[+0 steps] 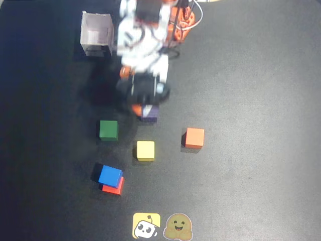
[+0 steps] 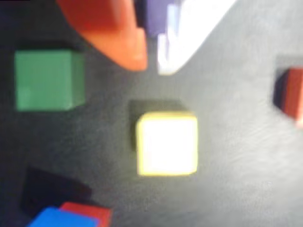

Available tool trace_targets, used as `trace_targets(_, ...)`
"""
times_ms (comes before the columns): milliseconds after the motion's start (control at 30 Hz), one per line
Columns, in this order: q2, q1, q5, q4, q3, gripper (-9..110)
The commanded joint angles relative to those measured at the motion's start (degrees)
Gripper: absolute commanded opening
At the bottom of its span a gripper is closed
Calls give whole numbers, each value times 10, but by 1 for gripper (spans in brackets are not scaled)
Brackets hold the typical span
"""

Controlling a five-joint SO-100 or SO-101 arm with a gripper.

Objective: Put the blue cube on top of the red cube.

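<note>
While the blue cube point(image 1: 110, 175) sits atop the red cube point(image 1: 114, 187) — slightly askew — near the surface's point(image 1: 251, 100) front-left, the fingers point(image 1: 144, 108) close around a purple cube point(image 1: 150, 115) farther back, behind the yellow cube point(image 1: 146, 150).

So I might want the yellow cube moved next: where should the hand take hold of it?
From straight above, fingers on two opposite side faces of the yellow cube. It sits flat and alone on the table, apart from the green cube and orange cube, so every side looks free.
</note>
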State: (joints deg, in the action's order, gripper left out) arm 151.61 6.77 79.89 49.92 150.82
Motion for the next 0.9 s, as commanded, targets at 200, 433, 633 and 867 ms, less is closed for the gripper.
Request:
trace_targets(200,256,-62,52,60,123,0)
trace_targets(433,256,-81,58,54,138,0)
trace_targets(633,256,-79,68,105,138,0)
trace_targets(867,256,-75,77,167,138,0)
